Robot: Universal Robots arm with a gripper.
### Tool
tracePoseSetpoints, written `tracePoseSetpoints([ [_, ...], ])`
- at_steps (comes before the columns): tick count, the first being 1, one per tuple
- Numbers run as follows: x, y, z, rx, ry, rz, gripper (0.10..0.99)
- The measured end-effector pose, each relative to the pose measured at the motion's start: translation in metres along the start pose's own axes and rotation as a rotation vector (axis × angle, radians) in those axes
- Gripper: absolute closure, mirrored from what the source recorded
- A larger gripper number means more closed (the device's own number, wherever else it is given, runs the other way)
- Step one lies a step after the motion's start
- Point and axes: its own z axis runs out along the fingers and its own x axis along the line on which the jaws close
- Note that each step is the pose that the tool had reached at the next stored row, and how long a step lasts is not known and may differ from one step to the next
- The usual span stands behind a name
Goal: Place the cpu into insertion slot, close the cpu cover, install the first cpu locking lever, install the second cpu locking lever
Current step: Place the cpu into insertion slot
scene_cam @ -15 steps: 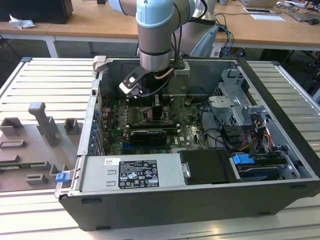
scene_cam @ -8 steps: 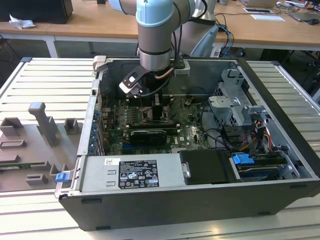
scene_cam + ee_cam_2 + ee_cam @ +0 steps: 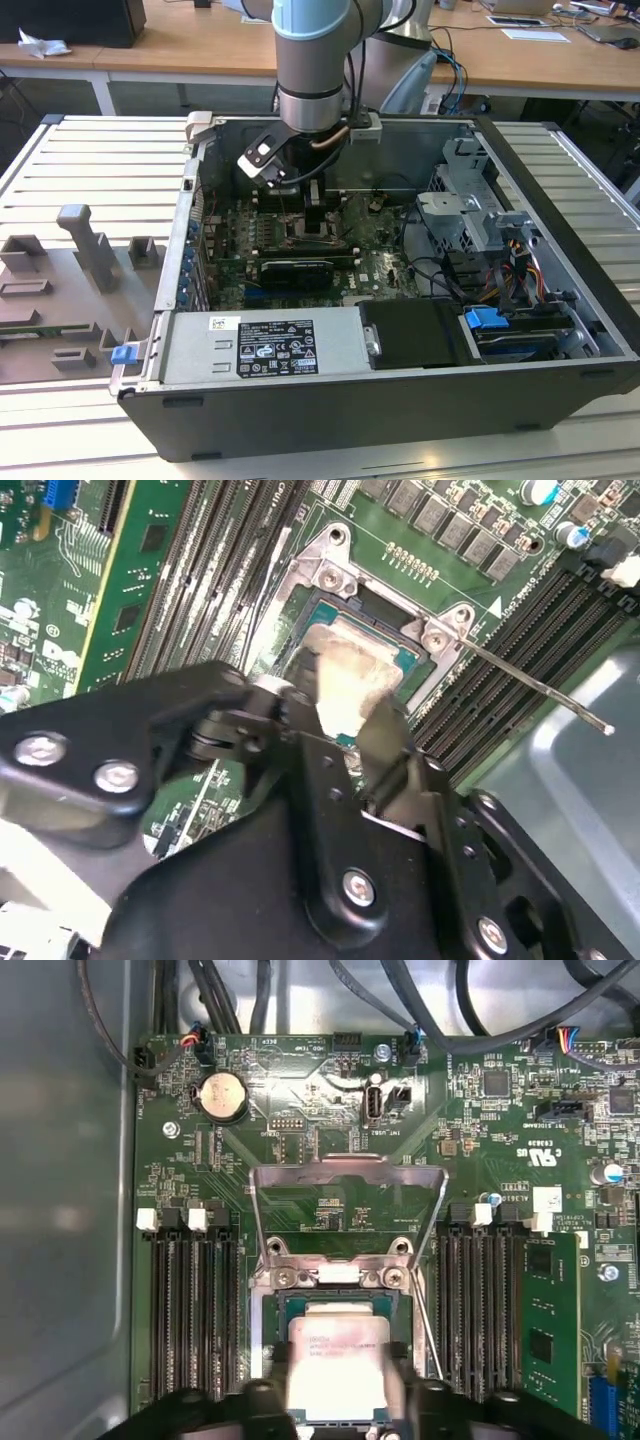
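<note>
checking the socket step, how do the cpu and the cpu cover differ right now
The cpu is a solid pale square; the cpu cover is a thin frame with a large open window. The cpu lies flat in the gripper at the insertion slot; the cpu cover is swung up, open and untouched. Both are greyish metal.

Open cpu cover (image 3: 350, 1169) beside insertion slot (image 3: 340, 1298)

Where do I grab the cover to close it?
Probably the free crossbar of the cover, farthest from its hinge, pinched across the thin plate from above. It stands open, tilted away from the slot, while the gripper holds the cpu.
</note>
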Motion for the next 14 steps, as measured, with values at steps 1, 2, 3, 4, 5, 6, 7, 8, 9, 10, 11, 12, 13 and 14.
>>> tracePoseSetpoints([
  [1,0.0,0.0001,-0.0006,0.0,-0.0001,0.0,0.678],
  [2,0.0,0.0001,-0.0008,0.0,-0.0001,0.0,0.737],
  [3,0.0,0.0001,-0.001,0.0,-0.0002,0.0,0.796],
  [4,0.0,0.0001,-0.001,0.0,-0.0002,0.0,0.859],
  [5,0.0,0.0001,-0.0011,0.0,-0.0002,0.0,0.859],
  [6,-0.0001,0.0001,-0.0017,0.0,-0.0007,0.0,0.918],
  [7,-0.0001,0.0001,-0.0025,0.0,-0.0006,0.0,0.98],
  [8,0.0,0.0002,-0.0034,0.0,-0.0003,0.0,0.98],
  [9,0.0,0.0003,-0.0045,0.0,-0.0005,0.0,0.98],
  [10,-0.0001,0.0003,-0.0053,0.0,-0.0004,0.0,0.98],
  [11,0.0,0.0004,-0.0062,0.0,-0.0002,0.0,0.98],
  [12,-0.0001,0.0004,-0.0069,0.0,-0.0003,0.0,0.98],
  [13,0.0,0.0005,-0.0072,0.0,-0.0002,0.0,0.98],
  [14,-0.0001,0.0005,-0.0075,0.0,-0.0002,0.0,0.98],
])
